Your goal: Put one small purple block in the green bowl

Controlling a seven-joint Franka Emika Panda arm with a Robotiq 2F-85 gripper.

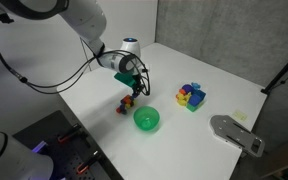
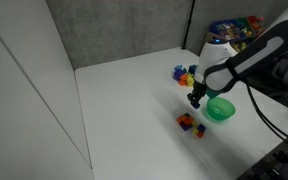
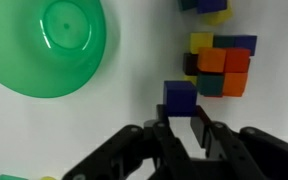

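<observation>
In the wrist view my gripper (image 3: 181,120) is shut on the small purple block (image 3: 180,96), which sits between the fingertips and looks larger and nearer than the cubes below. A cluster of tiny mixed-colour cubes (image 3: 219,65) lies on the white table just beyond it. The green bowl (image 3: 44,45) is upright and empty at the upper left. In both exterior views the gripper (image 1: 136,88) (image 2: 195,100) hangs a little above the cube cluster (image 1: 127,103) (image 2: 189,122), beside the green bowl (image 1: 147,120) (image 2: 220,108).
A group of larger yellow, blue and green blocks (image 1: 191,96) (image 2: 184,72) stands farther back on the table. A grey flat object (image 1: 234,132) lies near a table corner. Colourful items (image 2: 234,28) sit behind the table.
</observation>
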